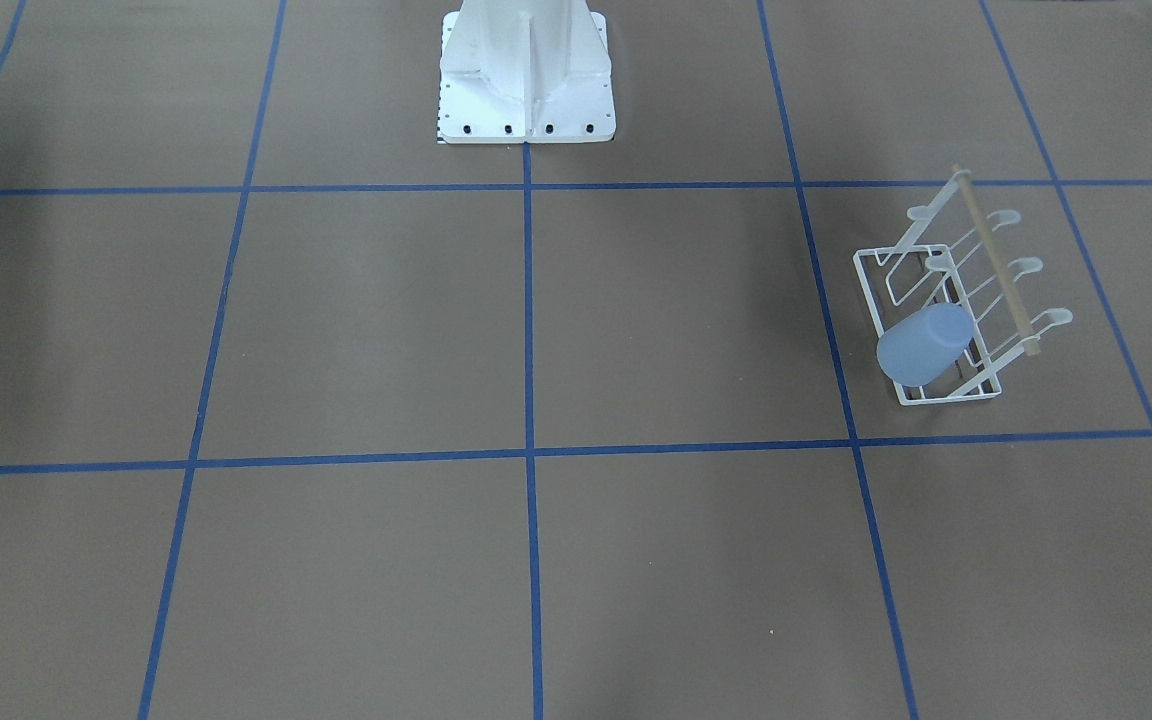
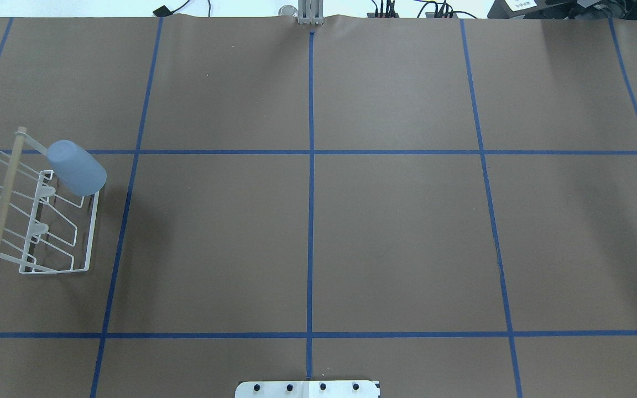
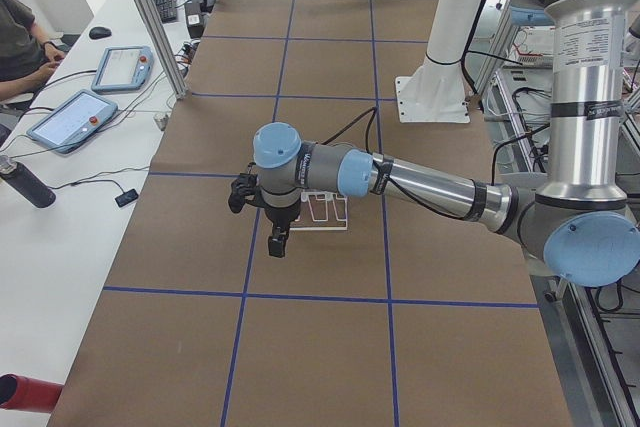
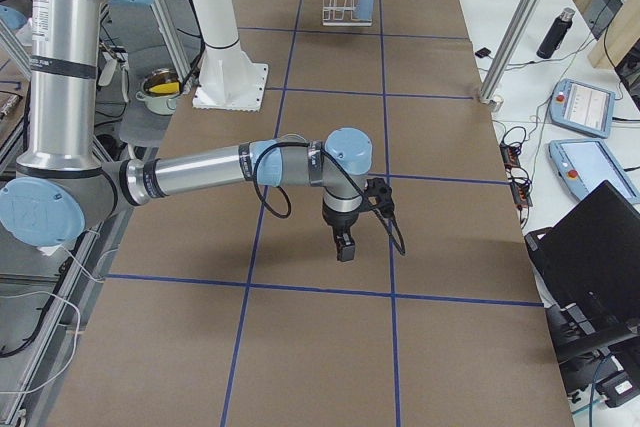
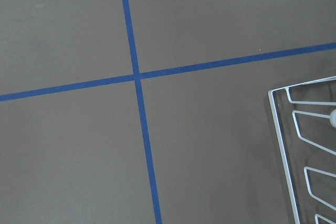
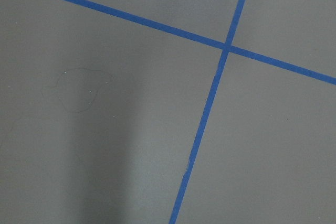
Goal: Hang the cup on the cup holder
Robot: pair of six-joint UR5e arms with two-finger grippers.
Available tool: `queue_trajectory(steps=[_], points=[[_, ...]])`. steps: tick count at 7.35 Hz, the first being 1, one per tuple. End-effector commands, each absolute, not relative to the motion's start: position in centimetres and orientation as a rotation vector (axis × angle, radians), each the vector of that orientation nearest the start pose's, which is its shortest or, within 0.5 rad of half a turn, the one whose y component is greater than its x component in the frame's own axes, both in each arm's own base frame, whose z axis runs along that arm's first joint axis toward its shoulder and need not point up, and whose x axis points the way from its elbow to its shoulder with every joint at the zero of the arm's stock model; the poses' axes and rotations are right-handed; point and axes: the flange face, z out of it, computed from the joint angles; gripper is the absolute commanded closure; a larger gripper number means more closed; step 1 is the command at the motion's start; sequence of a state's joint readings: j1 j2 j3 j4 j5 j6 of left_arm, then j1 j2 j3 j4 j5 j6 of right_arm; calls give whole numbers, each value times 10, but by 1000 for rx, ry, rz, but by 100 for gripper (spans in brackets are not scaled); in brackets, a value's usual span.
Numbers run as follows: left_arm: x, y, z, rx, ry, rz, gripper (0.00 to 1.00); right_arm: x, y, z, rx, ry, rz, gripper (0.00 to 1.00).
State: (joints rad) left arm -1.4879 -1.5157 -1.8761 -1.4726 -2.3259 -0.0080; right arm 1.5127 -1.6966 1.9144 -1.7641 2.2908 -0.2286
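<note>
Overhead view, far left of frame: rack (image 2: 6,193) stands on the brown worktop (image 2: 396,237). Cup (image 2: 77,167) hangs tilted on a prong at the rack's upper right corner. Left side view, centre: left gripper (image 3: 279,242) hangs above the worktop near the rack; whether its jaws are spread or together cannot be told. Right side view, centre: right gripper (image 4: 344,245) well apart from the rack, jaws likewise unreadable.

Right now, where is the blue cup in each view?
Front-facing: cup on the cup holder, right of centre.
Overhead: cup far left.
Exterior left: not visible.
Exterior right: cup top centre.
Left wrist: absent.
Right wrist: absent.
Shared landmark: the white cup holder.
</note>
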Motion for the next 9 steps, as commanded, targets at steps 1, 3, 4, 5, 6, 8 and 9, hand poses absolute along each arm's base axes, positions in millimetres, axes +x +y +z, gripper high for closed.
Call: queue_trajectory(steps=[1,3,4,5,6,8,9], points=[[-26,-469,541,121,760,133,2,43,-434,572,86,-719,-282,0],[-26,-471,549,101,760,118,2,43,-434,571,87,-719,-282,0],[-26,-469,539,120,759,123,2,43,-435,570,91,-717,-284,0],[-27,-469,539,123,753,127,2,43,-435,570,90,-715,-283,0],[-27,-468,541,118,753,121,2,43,-435,569,93,-715,-284,0],[-27,-468,542,115,754,120,2,43,-435,568,93,-717,-284,0],[-27,-468,547,104,758,115,2,43,-435,569,91,-717,-284,0]])
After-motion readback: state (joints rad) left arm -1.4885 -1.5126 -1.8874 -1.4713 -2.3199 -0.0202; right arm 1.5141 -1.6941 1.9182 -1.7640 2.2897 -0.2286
